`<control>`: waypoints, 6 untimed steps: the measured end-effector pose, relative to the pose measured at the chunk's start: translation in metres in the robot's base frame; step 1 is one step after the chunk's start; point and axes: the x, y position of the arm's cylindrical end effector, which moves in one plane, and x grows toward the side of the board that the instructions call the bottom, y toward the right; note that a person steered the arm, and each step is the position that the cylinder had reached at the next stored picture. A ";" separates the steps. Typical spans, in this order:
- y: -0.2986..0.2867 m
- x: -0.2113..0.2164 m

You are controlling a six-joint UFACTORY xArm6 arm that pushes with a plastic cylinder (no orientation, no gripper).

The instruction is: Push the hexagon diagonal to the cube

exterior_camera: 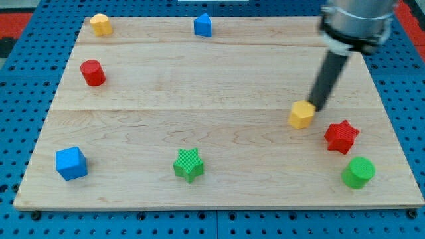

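Observation:
A yellow hexagon (301, 114) lies on the wooden board (219, 73), right of centre. A blue cube (71, 163) sits near the view's bottom left corner of the board. My tip (317, 106) is at the hexagon's upper right edge, touching or nearly touching it. The dark rod rises from there toward the view's top right.
A red star (341, 137) and a green cylinder (358, 172) lie right below the hexagon. A green star (188, 164) is at bottom centre. A red cylinder (93, 72) is at left, a yellow block (100, 24) at top left, a blue pointed block (202, 25) at top centre.

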 end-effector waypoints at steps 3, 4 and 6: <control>0.125 0.050; 0.129 0.080; -0.079 0.001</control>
